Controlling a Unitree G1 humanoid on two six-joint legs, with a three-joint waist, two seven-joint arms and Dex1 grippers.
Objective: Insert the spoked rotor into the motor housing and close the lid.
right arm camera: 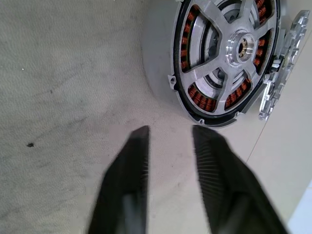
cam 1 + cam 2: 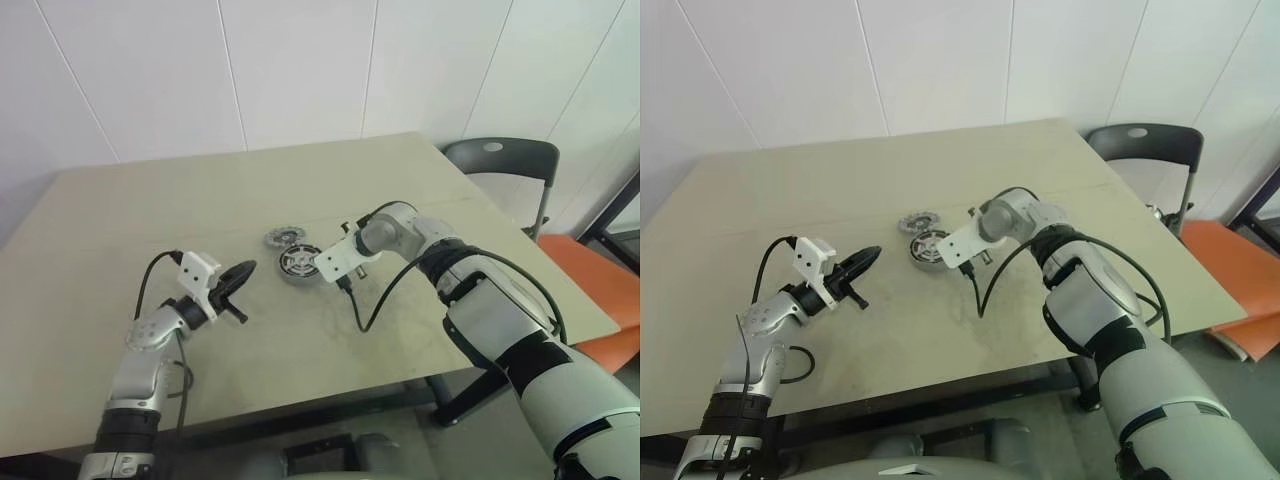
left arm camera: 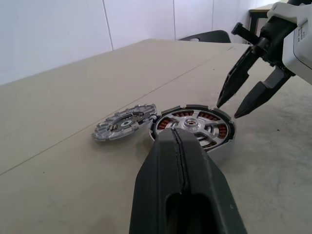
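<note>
The motor housing (image 3: 220, 146) stands on the tan table (image 2: 150, 210) near its middle. The spoked rotor (image 1: 222, 46) lies inside it, red-copper windings showing through the gaps between the spokes. A flat toothed grey lid (image 3: 124, 124) lies on the table, leaning against the housing's far side. My right gripper (image 3: 227, 110) points steeply down just beside the housing, fingers a little apart with nothing between them. My left gripper (image 3: 178, 136) is shut and empty, level, aimed at the housing from a short way off.
A grey chair (image 2: 500, 160) stands past the table's right corner, with an orange surface (image 2: 600, 290) beside it. A black cable (image 2: 375, 300) loops from my right wrist down onto the table. The table's front edge runs close below both arms.
</note>
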